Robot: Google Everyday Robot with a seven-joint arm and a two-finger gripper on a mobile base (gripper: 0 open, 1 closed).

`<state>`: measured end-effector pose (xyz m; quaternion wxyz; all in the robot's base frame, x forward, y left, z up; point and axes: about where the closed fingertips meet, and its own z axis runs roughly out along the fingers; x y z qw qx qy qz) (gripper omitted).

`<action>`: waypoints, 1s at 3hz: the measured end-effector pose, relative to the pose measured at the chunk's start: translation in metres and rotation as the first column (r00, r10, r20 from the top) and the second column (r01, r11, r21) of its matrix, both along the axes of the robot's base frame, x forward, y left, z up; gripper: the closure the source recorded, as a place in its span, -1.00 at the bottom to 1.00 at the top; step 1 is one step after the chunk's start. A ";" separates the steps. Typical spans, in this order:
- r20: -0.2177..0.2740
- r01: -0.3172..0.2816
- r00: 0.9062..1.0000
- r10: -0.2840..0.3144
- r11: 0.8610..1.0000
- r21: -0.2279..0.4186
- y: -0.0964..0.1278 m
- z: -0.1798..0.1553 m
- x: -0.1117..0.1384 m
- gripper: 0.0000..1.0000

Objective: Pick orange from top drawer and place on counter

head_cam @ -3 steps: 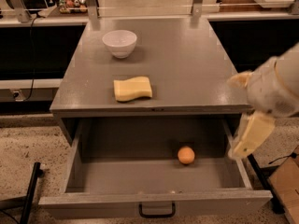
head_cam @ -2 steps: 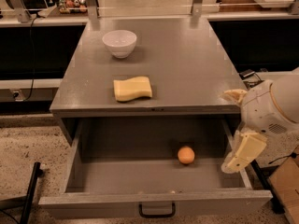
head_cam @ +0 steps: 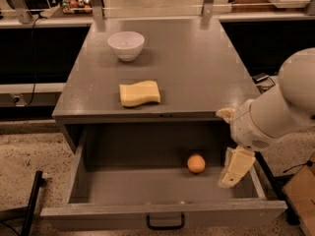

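Observation:
The orange [head_cam: 196,163] lies on the floor of the open top drawer [head_cam: 162,218], right of its middle. The drawer is pulled out, with a black handle at the front centre. My gripper [head_cam: 232,173] hangs from the white arm at the right, above the drawer's right end, just right of the orange and apart from it. The grey counter [head_cam: 197,68] lies above the drawer.
A white bowl [head_cam: 126,44] stands at the counter's back left. A yellow wavy-edged sponge [head_cam: 140,93] lies near the counter's front edge. A black bar [head_cam: 30,205] leans at the lower left. A cardboard box [head_cam: 300,191] is at the far right.
My arm and gripper have moved left and down, from outside the drawer's right side to above its right end, closer to the orange. The orange has not moved.

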<state>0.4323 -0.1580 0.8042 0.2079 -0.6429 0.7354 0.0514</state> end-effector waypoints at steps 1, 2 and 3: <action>-0.032 -0.017 0.999 0.016 1.000 -0.015 0.002 -0.034 0.004 -0.65; -0.059 -0.026 0.998 0.026 1.000 -0.007 0.002 -0.066 0.006 -0.20; -0.070 -0.019 0.997 0.020 1.000 0.022 -0.001 -0.090 0.011 0.21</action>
